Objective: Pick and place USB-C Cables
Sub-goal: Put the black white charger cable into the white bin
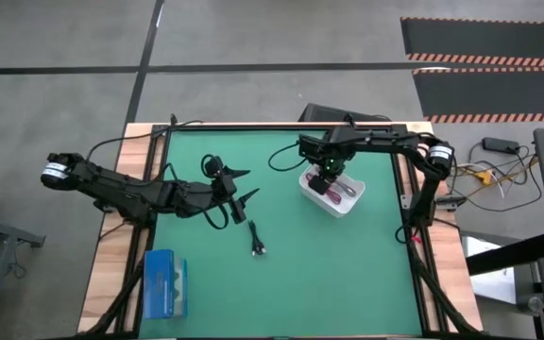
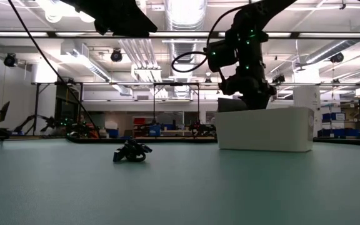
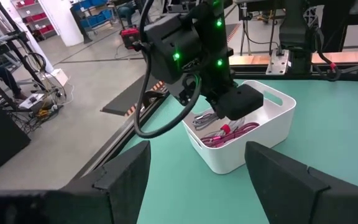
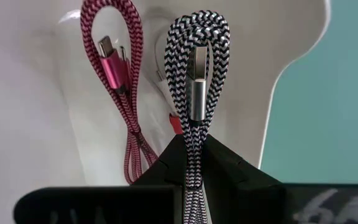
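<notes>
The green-topped table with its pale wooden border carries little: a wide bare stretch of green lies in front of and to the left of the white rectangular plastic bin, which sits in the far right part of the mat, well clear of every edge. A flat blue box lies on the near left corner, on the green surface.

The right tool hangs over the white bin, its fingers clenched on a grey-and-white braided USB-C cable, folded into a narrow loop with a silver metal plug lying along its middle. The loop dangles just above the bin's interior. In the bin already lies a magenta-red braided USB-C cable, also looped, with a matching metallic-pink plug; a bit of white cable with a pink tie shows behind it, partly hidden.

A small black bundled USB-C cable rests alone on the open green near the middle of the table, apart from the bin and from both arms; in the low view it is a dark knot lying flat, with free surface all round.

The left tool hovers left of the bin above the table, its two fingers spread apart and holding nothing, pointed toward the bin with a clear gap between them.
</notes>
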You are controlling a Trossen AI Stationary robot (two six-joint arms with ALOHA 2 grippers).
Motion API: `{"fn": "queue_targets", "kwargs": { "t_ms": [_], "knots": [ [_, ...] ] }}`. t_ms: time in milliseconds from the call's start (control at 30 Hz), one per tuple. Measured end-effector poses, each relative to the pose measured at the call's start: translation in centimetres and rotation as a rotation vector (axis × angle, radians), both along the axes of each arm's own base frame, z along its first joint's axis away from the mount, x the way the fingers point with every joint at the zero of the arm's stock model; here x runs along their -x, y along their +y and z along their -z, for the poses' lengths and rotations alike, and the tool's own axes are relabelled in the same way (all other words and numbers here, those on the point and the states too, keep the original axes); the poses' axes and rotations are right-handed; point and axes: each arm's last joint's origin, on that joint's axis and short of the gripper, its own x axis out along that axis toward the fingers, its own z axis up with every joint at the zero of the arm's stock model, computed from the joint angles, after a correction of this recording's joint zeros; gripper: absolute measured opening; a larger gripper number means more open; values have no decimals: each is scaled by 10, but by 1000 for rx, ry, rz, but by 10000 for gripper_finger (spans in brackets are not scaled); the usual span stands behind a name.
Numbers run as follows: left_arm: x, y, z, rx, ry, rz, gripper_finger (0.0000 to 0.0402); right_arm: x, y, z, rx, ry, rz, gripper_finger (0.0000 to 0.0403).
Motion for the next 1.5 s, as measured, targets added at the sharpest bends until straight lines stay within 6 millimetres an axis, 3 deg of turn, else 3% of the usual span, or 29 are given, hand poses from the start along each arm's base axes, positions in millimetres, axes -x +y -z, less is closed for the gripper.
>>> {"fn": "queue_targets", "kwargs": {
  "t_ms": [1500],
  "knots": [
    [0,0,0,0,0,0,246,7,2,32,34,-12,-61,20]
  ]
}}
